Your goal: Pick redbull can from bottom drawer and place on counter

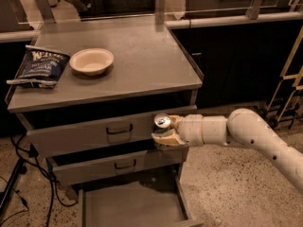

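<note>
The redbull can is clamped upright in the closed pincer, in front of the right end of the top drawer. It is above the open bottom drawer and below the desk.

1. One slim redbull can with a shiny silver top.
2. One tan two-fingered claw on one white jointed arm. It is clamped around the redbull can in front of the top drawer, near the cabinet's right front corner.
3. One round cream bowl on the one flat grey metal surface.
4. One dark blue crinkled chip bag, lying just left of the bowl.
5. Three grey metal drawers: the top drawer, the middle drawer and the wide bottom drawer, which is pulled out.
6. Two dark handles, one on each upper drawer.
</note>
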`<state>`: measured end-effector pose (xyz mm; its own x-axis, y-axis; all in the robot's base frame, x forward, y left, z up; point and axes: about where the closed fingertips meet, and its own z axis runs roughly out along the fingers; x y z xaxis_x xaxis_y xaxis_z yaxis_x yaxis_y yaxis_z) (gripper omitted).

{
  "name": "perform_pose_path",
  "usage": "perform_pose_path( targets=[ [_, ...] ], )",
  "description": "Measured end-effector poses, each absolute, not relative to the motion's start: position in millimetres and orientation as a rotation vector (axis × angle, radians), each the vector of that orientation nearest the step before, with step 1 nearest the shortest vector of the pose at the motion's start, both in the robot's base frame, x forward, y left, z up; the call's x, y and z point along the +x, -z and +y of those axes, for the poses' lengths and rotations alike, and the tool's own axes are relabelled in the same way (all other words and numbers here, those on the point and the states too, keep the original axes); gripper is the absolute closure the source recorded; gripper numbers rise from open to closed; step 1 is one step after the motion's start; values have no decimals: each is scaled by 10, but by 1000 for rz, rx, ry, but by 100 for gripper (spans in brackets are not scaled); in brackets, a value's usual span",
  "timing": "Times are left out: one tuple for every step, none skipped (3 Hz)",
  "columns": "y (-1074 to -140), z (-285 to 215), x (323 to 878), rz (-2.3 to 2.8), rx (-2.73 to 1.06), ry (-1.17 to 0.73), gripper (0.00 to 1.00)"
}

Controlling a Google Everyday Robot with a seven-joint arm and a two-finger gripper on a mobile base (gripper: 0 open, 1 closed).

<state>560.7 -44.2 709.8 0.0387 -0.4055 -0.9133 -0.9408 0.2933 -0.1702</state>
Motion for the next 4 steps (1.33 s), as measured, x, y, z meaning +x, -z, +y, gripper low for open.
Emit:
perform_pose_path(
  targets=[
    [-7505,-527,5719,1514,-1284,-650,100],
    [-7934,-595,5843,1470,-1293,-633,100],
    [-7967,-619,5865,1468,-1288,-629,100],
    [-7935,-675,5845,1475,-1262,-637,100]
  ],
)
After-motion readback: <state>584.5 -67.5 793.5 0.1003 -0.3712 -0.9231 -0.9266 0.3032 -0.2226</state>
